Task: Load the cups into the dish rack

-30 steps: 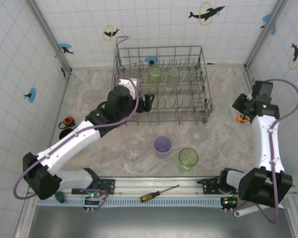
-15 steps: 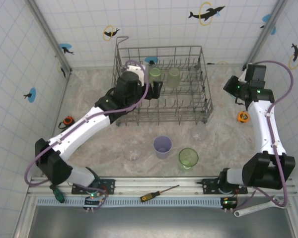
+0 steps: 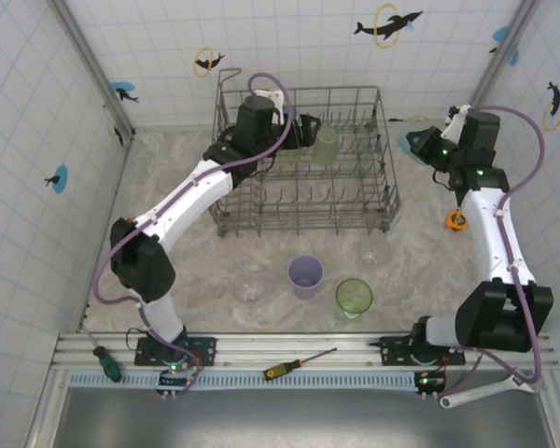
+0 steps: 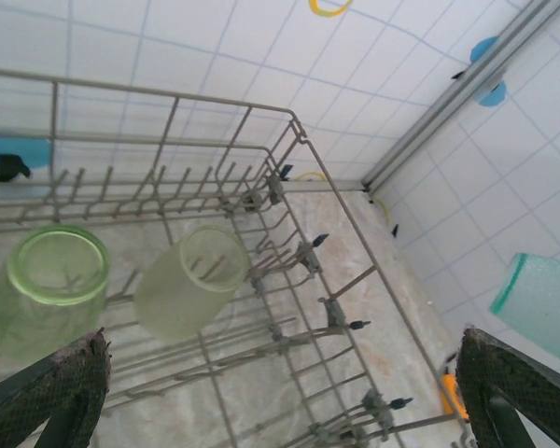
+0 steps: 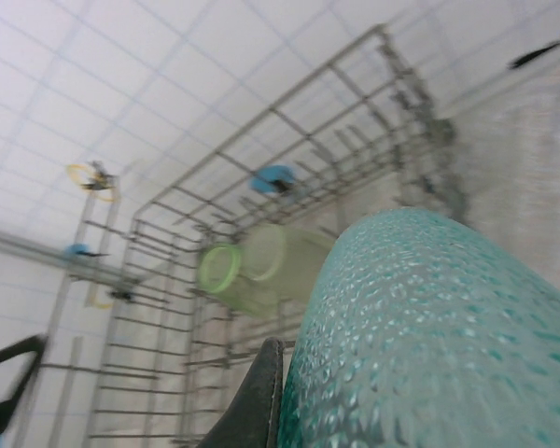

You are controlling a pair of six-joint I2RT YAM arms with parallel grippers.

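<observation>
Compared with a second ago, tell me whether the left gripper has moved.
Yes. The left gripper has gone from the near-left part of the dish rack to over its far side.

dish rack [image 3: 341, 201]: two green cups [image 4: 182, 285] standing upside down inside; teal cup [image 5: 429, 336]: aloft; lavender cup [image 3: 305, 276]: upright, outside

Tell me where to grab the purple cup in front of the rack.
The purple cup stands upright, mouth up, with free space around it, so I'd come from straight above and pinch its rim wall, one finger inside, one outside.
</observation>
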